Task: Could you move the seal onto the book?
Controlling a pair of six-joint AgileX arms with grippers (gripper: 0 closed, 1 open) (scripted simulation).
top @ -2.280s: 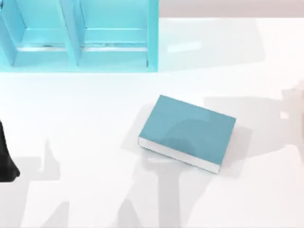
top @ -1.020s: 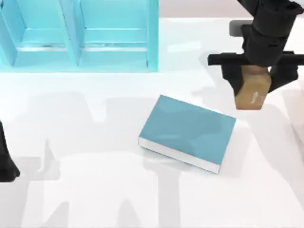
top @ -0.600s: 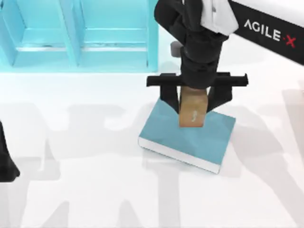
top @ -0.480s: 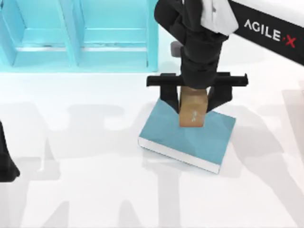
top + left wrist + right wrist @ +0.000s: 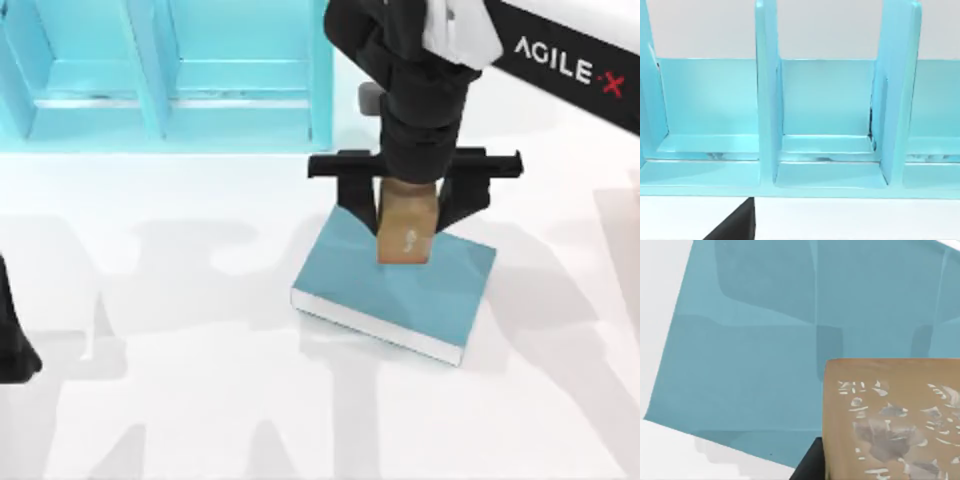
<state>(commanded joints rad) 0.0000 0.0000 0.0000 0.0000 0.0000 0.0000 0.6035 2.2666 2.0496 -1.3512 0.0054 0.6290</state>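
Observation:
The seal (image 5: 405, 232), a tan block with a pale mark on its face, stands upright over the far half of the teal book (image 5: 385, 292). My right gripper (image 5: 406, 224) comes down from above and is shut on the seal, one black finger on each side of it. In the right wrist view the seal (image 5: 890, 420) sits close up with the book's cover (image 5: 750, 350) beneath it. I cannot tell whether the seal's base touches the cover. My left arm (image 5: 12, 340) stays parked at the table's left edge.
A larger teal shelf unit (image 5: 160, 70) with open compartments stands at the back left, and the left wrist view looks into its compartments (image 5: 830, 115). White table top (image 5: 180, 400) surrounds the book on the left, front and right.
My right arm carried the seal from the table's right side to above the book. Over the last half second it shifted only slightly. The left arm has not moved.

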